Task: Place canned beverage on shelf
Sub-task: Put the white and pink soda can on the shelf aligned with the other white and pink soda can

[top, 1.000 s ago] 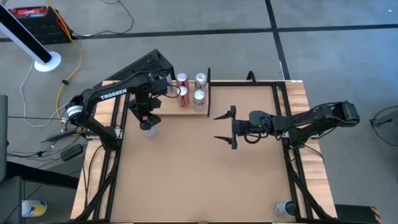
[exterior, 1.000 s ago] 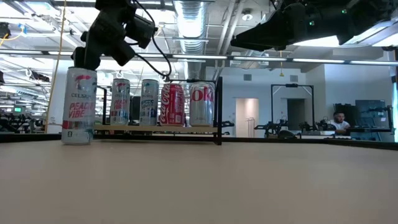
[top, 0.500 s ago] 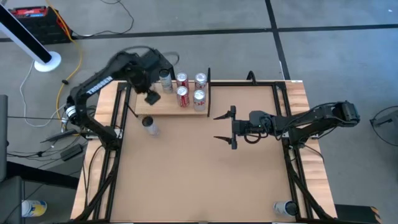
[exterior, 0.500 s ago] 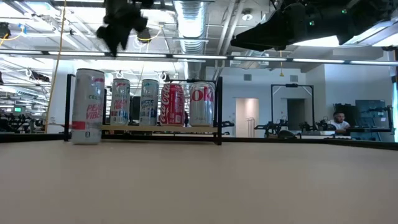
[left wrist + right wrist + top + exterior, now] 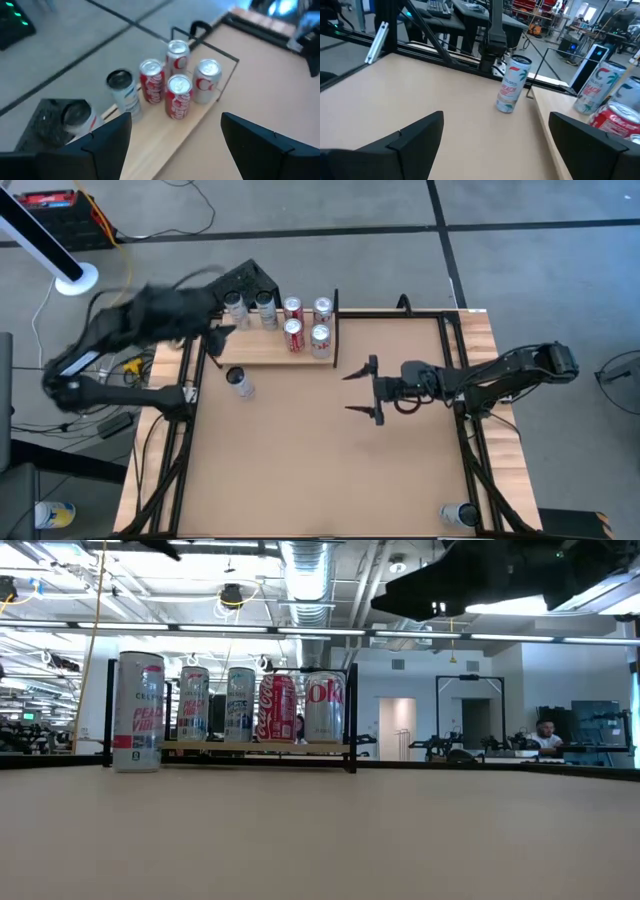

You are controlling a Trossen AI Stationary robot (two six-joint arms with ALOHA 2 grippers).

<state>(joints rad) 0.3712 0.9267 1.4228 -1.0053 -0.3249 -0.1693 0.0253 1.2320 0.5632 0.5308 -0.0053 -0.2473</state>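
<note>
A tall slim white can (image 5: pixel 237 380) stands upright on its base on the tabletop, just in front of the shelf (image 5: pixel 262 353); it also shows in the low view (image 5: pixel 139 712) and the right wrist view (image 5: pixel 512 84). The shelf is a pale wood plank with a thin black end piece (image 5: pixel 351 718). Several cans stand on it: two slim white ones (image 5: pixel 122 90) and red-and-silver cola cans (image 5: pixel 178 95). My left gripper (image 5: pixel 175 145) is open, raised high off the table's far left corner (image 5: pixel 212 332), and looks down on the shelf. My right gripper (image 5: pixel 362 390) hovers open at mid-table.
Black frame rails (image 5: pixel 460 370) run along both side edges of the table. A dark box (image 5: pixel 240 280) sits just behind the shelf. The wide tan tabletop (image 5: pixel 330 470) in front of the shelf lies mostly bare.
My left gripper has risen from just above the tall slim can and swung back toward the table's far left corner, tipping from pointing down to a slant. Its fingers have stayed open. The can stays upright on the table by the shelf.
</note>
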